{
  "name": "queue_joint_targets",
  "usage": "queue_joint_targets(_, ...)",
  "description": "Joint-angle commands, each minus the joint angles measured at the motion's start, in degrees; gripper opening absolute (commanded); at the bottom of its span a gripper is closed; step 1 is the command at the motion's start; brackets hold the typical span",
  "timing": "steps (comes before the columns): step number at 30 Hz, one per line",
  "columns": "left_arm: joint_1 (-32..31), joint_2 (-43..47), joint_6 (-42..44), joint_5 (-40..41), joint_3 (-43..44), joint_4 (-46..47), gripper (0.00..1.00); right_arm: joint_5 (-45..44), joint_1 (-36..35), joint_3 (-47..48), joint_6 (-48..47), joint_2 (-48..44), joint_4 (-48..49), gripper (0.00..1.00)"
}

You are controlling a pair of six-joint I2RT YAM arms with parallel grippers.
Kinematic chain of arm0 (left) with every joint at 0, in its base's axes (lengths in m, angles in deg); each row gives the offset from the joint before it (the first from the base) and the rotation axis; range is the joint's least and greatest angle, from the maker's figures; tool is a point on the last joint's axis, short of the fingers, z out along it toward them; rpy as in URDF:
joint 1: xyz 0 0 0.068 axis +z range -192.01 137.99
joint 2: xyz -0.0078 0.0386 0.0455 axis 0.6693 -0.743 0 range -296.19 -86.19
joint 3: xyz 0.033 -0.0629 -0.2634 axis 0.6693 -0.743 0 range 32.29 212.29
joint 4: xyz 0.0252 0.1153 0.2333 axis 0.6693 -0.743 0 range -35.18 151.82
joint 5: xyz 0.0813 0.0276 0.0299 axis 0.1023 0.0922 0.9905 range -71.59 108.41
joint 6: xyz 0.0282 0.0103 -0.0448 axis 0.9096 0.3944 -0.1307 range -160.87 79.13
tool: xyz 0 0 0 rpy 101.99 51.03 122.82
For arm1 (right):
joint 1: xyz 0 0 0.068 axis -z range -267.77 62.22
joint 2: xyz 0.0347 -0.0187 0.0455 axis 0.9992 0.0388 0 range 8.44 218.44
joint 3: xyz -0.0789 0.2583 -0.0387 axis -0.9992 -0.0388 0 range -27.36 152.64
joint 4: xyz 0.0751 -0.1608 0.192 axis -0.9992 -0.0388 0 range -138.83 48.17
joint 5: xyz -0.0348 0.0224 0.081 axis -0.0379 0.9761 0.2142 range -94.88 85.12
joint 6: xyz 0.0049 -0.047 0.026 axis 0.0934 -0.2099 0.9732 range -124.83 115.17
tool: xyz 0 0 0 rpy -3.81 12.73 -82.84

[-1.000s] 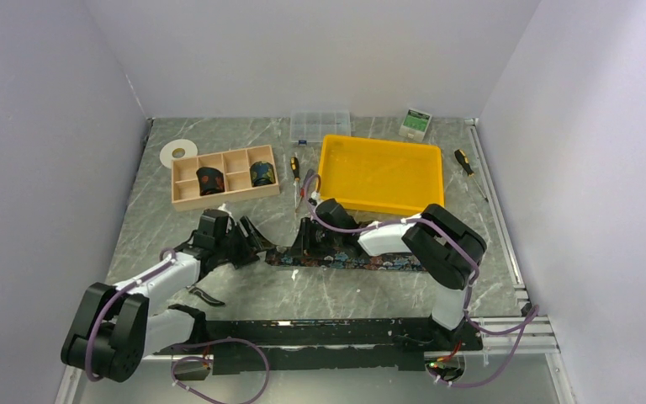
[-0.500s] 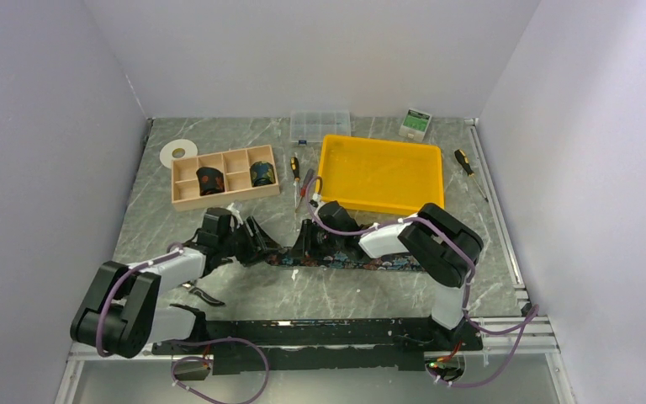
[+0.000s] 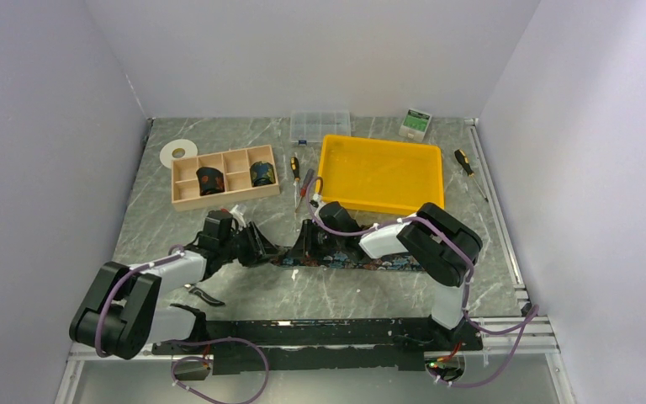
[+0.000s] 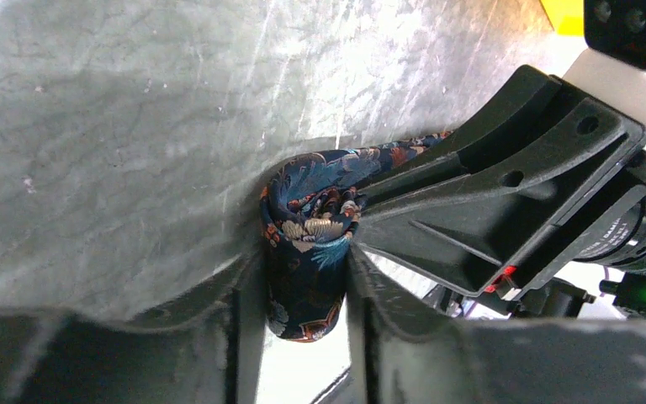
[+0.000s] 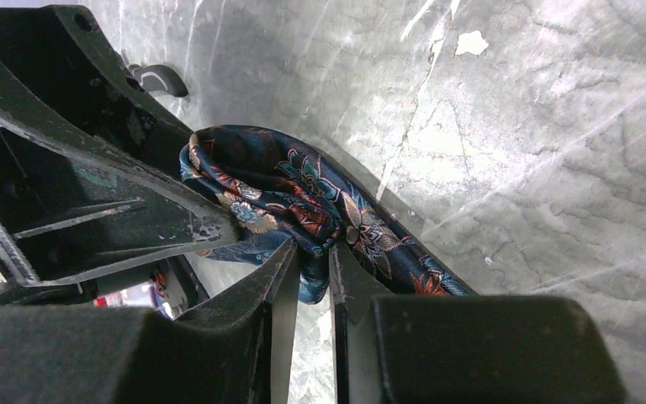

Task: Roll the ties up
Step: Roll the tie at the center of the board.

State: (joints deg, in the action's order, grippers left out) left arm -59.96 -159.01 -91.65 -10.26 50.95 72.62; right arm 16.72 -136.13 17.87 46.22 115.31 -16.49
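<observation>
Navy floral fabric of one tie lies stretched flat on the grey marble surface, running rightward from where my two pincers meet. From above, my left pincer and right pincer face each other low over its left end, though their gap is too small to judge from here. Behind them stands a wooden box with two coiled ties, one in a compartment toward the left, the other at the right end. That makes three ties in all. Right of the box sit a yellow tray, a clear compartment case and a small green-and-white packet. I count two yellow-and-black screwdrivers, one beside the tray's left wall and one beyond its right wall. There is also one white tape roll and one pair of black pliers near my left arm.

Through my left wrist camera, the tie's folded end stands between my fingers. They are half closed and press against both sides of the fabric. The black frame of my right pincer touches the fold from the right.

Through my right wrist camera, my fingers are nearly together, and a fold of the tie is pinched in the narrow slit between them. The rest curls up off the surface, with a finger of my left pincer against it.
</observation>
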Motion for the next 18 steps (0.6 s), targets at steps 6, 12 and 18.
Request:
queue_joint_targets(6,-2.5,2.9,2.8,0.2,2.7,-5.9,0.15,-0.9,0.0,-0.3,-1.4,-0.4,-0.2,0.23)
queue_joint_targets(12,-3.3,6.7,5.8,10.9,9.3,-23.3,0.03,-3.2,0.3,0.3,-4.7,-7.5,-7.6,0.49)
queue_joint_targets(18,-4.5,6.7,9.1,24.6,19.2,-41.1,0.03,-10.5,2.6,-3.9,-10.6,-20.2,-16.2,0.57)
